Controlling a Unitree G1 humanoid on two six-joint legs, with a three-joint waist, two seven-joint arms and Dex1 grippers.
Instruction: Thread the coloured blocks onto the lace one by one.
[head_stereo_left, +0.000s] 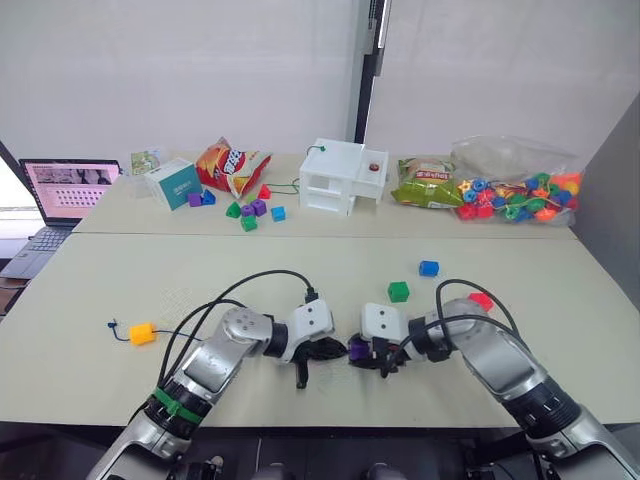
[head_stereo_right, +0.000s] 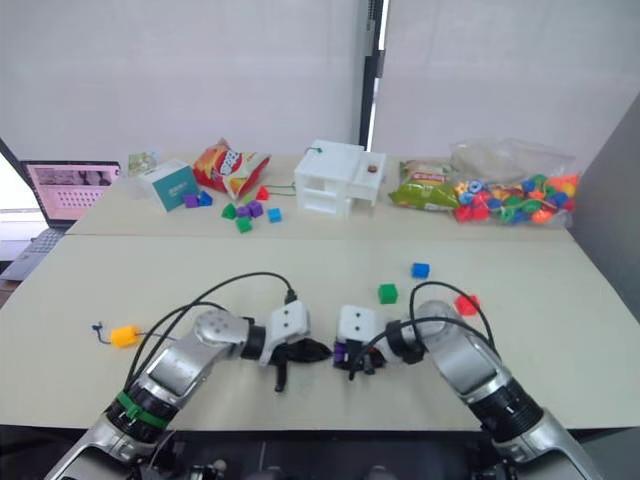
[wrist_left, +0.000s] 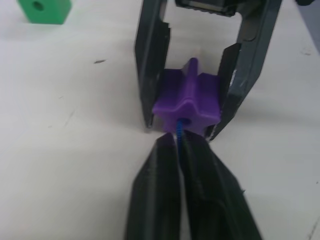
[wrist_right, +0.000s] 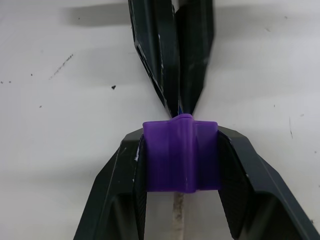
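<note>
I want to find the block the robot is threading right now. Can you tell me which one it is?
Look at the near edge of the front table, where the two grippers meet. The right gripper pinches a purple block, while the left gripper pushes the dark-blue lace into its hole. It is star-shaped and held; the green block, blue block and red block lie loose.

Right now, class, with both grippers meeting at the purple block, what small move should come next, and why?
Probably the left gripper should push the lace further into the purple block. The right gripper clamps that block, the left is shut on the lace at its hole, and a pale tip shows beyond the block.
</note>
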